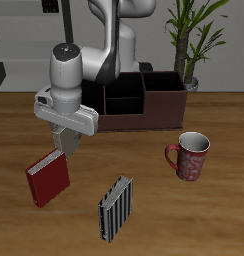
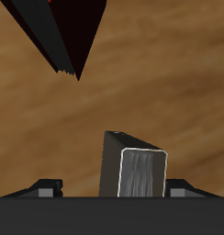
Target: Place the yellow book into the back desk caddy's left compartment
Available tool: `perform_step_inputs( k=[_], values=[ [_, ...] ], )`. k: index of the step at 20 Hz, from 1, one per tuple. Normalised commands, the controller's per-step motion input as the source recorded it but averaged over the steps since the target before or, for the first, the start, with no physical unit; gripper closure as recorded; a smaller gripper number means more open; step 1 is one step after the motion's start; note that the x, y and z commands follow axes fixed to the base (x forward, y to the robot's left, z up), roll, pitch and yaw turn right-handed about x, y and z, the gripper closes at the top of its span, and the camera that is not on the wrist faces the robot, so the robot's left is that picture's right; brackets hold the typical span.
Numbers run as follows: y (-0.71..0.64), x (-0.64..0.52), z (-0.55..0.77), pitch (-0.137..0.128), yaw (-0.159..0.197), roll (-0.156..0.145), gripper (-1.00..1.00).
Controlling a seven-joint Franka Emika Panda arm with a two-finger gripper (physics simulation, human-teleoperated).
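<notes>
Hovering over the yellow book (image 1: 66, 148), the gripper (image 1: 64, 141) sat in the middle band of the exterior frame, well toward the side where the red book (image 1: 47, 178) stood. The wrist view showed both fingertips (image 2: 48, 186) set wide apart, with the yellow book (image 2: 141, 173) between them and a clear gap on at least one side. The claw was therefore spread, not yet pinching.

The book stood on the table (image 1: 194, 215) on one end, its long axis close to vertical and its pale-rimmed top end facing up into the gripper. This pose let the fingers straddle the thin covers from above, which was judged to be why the arm came in vertically.

The back desk caddy (image 1: 144, 112) lay farther back, in the upper middle of the frame. Its left compartment (image 1: 94, 92) was partly hidden behind the arm. The striped book (image 1: 116, 207) and the mug (image 1: 189, 155) stood nearer the front edge, well apart from the approach.

An upright grasp was judged to suit the tall, narrow slot.
</notes>
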Motion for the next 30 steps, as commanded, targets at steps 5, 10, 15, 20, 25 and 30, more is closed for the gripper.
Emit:
perform_step_inputs(
  k=[5,10,15,20,25,30],
  values=[
    [0.01,0.03,-0.04,0.005,-0.01,0.008,1.0],
    [-0.04,0.04,0.03,0.0,0.001,0.003,1.0],
    [0.13,-0.04,0.23,-0.029,0.02,0.027,1.0],
    [0.03,-0.05,0.38,-0.042,0.022,-0.002,1.0],
    [0.07,-0.17,0.58,-0.059,0.035,0.002,1.0],
    [0.1,-0.25,0.6,-0.071,0.031,0.007,1.0]
  ],
)
